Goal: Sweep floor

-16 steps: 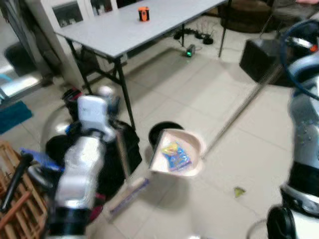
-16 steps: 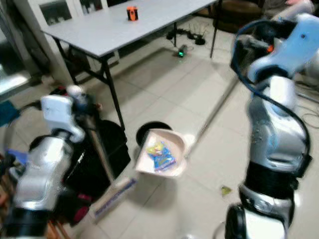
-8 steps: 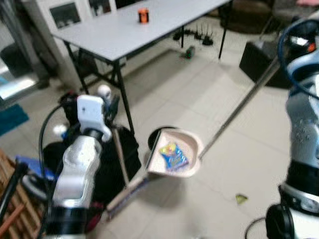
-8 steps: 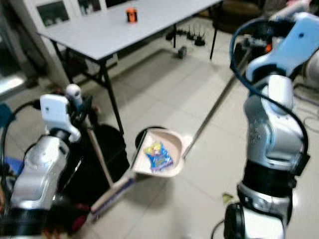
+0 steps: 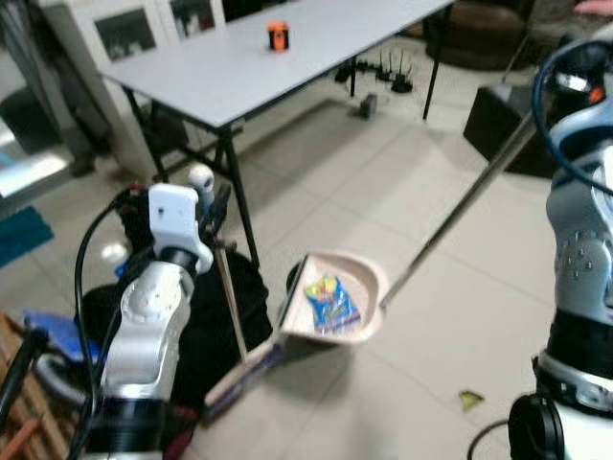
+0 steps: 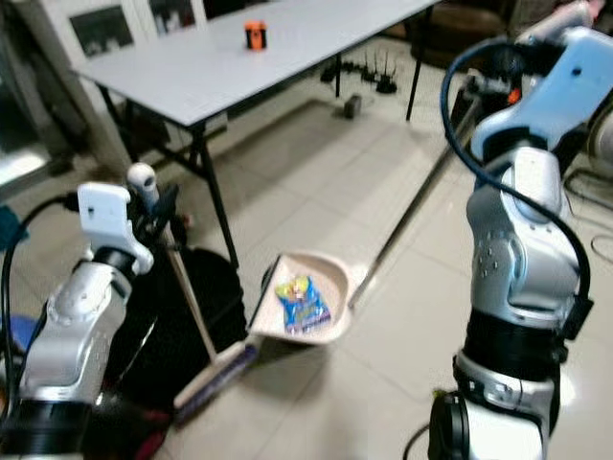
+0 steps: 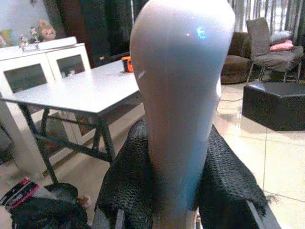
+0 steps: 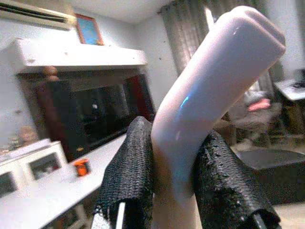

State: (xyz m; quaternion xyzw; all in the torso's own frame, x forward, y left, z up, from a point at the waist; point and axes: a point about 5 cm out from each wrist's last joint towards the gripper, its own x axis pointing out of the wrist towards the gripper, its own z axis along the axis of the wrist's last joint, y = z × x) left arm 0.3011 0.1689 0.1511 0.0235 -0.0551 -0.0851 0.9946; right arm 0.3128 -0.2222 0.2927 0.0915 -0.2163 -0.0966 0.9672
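While both arms are busy, the left end effector [image 7: 178,210] is clamped on the broom handle [image 7: 178,95], with a black finger [image 7: 128,191] pressed against each side of the pale grip. From the head camera the broom [image 6: 192,307] slants down from that wrist, and its head [image 5: 244,372] sits on the tiled floor [image 5: 383,182], just below the near edge of the dustpan.

The right end effector [image 8: 176,186] is closed around the bent top of the dustpan's handle [image 8: 205,100], gripping it from both sides. The long metal pole [image 5: 460,206] runs down and leftward from up by the right arm [image 6: 522,249] to the beige dustpan [image 5: 356,321]. The dustpan looks tipped, with its open side toward the broom, and there's a blue and yellow wrapper [image 5: 330,302] lying inside it. I can't tell whether the pan is touching the floor.

A small yellowish scrap [image 5: 469,399] lies on the tiles, well apart from the pan and near the robot's right side. Beside the left arm is a black bag [image 5: 239,307]. Further back is a grey folding surface [image 5: 287,67] with a small orange thing [image 5: 278,34] on top, and a power strip [image 5: 383,72] with cables lies on the floor beyond it. A dark ottoman [image 5: 503,115] stands over on the right.
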